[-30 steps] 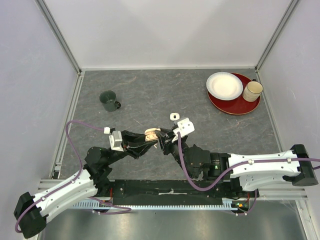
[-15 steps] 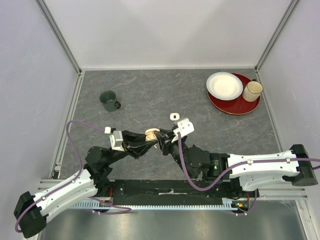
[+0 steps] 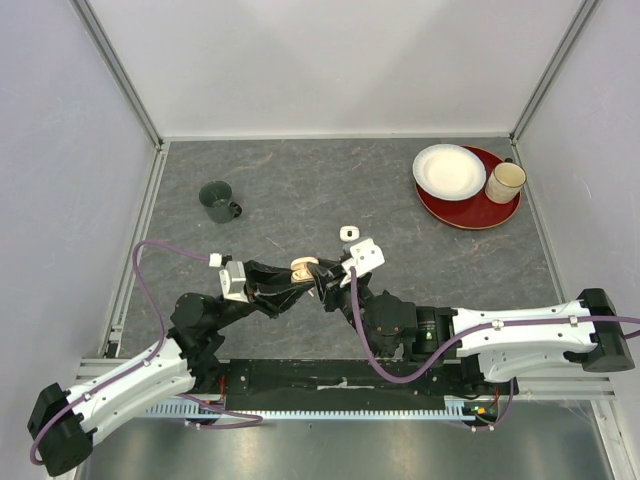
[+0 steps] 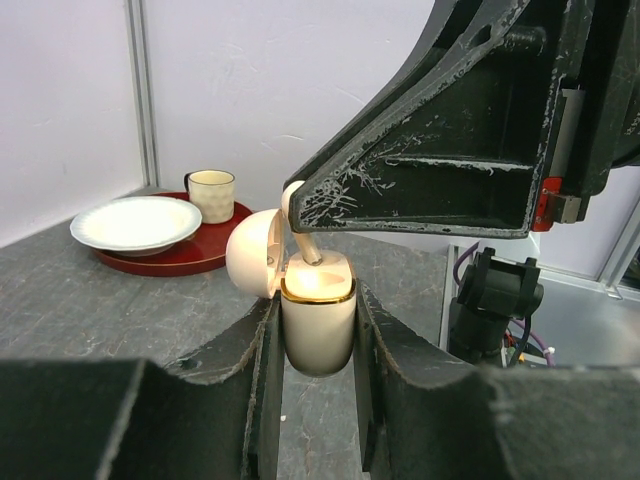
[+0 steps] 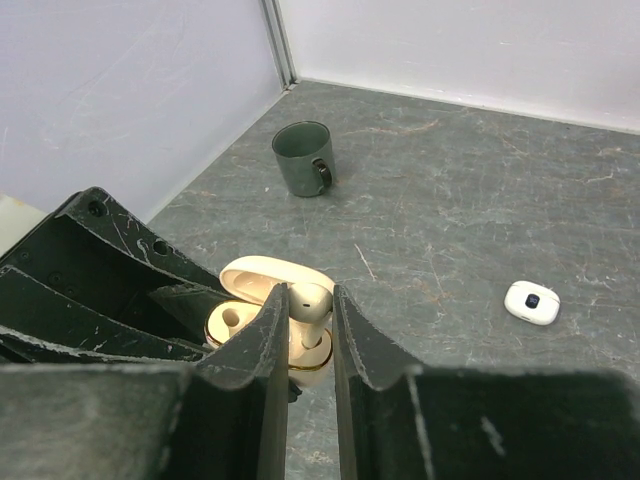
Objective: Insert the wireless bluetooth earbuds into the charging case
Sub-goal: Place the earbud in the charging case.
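- My left gripper [image 4: 315, 345] stays clamped on the beige charging case [image 4: 318, 300], lid open, up off the table [image 3: 300, 190], where it was a second ago.
- My right gripper [image 5: 310, 330] pinches a beige earbud [image 5: 310, 300] with its stem dipping into the case. This wrist has edged slightly toward the left arm.
- A small white piece [image 5: 531, 302] lies on the table, unmoved.

Light bright, even, diffuse, from overhead. Shadows on desk [image 3: 300, 190] soft, faint. Top view sharp, no glare. Left wrist view: left fingers [image 4: 245, 400] dark, blurred at bottom edge; charging case [image 4: 318, 325] sharp, glint on gold rim. Right wrist view: right fingers [image 5: 250, 400] soft; earbud [image 5: 309, 305] in focus.
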Controlling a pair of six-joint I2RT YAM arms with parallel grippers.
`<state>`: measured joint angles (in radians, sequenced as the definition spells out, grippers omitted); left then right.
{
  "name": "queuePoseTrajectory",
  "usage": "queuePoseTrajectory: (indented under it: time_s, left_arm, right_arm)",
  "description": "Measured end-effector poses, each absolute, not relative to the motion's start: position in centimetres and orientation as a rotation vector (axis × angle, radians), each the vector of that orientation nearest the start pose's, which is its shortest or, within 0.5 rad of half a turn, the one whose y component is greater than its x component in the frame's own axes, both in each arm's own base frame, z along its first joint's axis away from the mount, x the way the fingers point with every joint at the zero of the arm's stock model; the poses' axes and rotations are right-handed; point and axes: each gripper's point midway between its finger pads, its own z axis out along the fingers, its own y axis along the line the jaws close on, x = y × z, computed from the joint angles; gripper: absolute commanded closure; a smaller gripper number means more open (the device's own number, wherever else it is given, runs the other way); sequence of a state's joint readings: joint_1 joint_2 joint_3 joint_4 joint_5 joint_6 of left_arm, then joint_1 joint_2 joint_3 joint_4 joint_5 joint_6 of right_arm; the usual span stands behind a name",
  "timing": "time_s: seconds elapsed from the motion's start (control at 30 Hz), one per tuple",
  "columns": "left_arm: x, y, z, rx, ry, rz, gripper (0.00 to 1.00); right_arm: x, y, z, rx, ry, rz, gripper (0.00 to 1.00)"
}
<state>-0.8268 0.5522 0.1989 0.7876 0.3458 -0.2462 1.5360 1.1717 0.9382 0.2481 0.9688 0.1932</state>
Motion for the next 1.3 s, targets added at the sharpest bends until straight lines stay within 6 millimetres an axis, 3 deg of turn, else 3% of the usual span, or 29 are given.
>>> queuePoseTrajectory:
  time_s: [0.63,1.3]
  left_arm:
    - [13.91,-24.80,28.74,0.636,1.056,-1.127,0.98]
    - [14.02,-24.53,28.87,0.617,1.045,-1.119,0.98]
  right_arm:
    - [15.17,34.73,31.91,-0.407,1.530,0.537,1.00]
    - [15.24,34.90,31.85,-0.300,1.588,0.585,1.00]
